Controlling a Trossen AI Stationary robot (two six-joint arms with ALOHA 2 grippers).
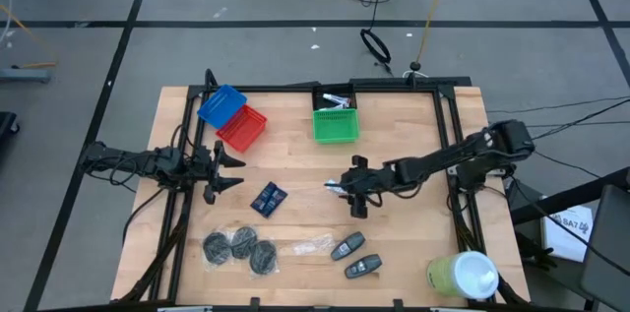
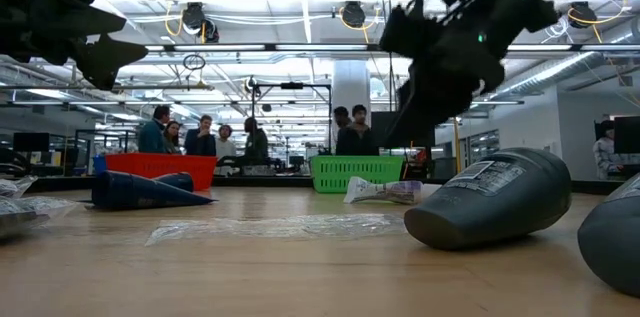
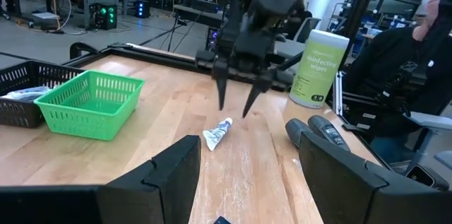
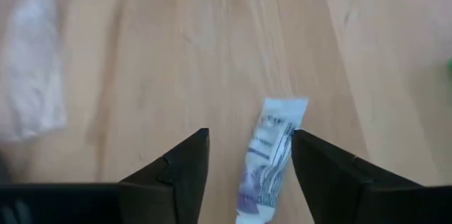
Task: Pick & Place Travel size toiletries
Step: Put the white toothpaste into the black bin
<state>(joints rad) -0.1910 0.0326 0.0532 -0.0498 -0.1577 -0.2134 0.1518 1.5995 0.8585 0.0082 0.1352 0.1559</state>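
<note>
A white-silver tube point(image 1: 335, 187) lies flat on the wooden table near its middle. My right gripper point(image 1: 347, 192) hangs open just above it, slanting down. In the right wrist view the tube point(image 4: 272, 155) shows between the two fingers, apart from both. The left wrist view shows the right gripper point(image 3: 234, 109) clear above the tube point(image 3: 217, 133). Dark blue packets point(image 1: 268, 198), three dark round discs point(image 1: 237, 248) and two dark oval pieces point(image 1: 354, 257) lie nearer the front edge. My left gripper point(image 1: 239, 171) waits open at the table's left side.
A green basket point(image 1: 335, 125) and a black basket point(image 1: 335, 101) stand at the far edge, a blue basket point(image 1: 221, 103) and a red one point(image 1: 242, 129) at the far left. A clear wrapper scrap point(image 1: 306, 246) lies near the front. A yellow-green cylinder point(image 1: 463, 275) stands front right. People stand beyond the table.
</note>
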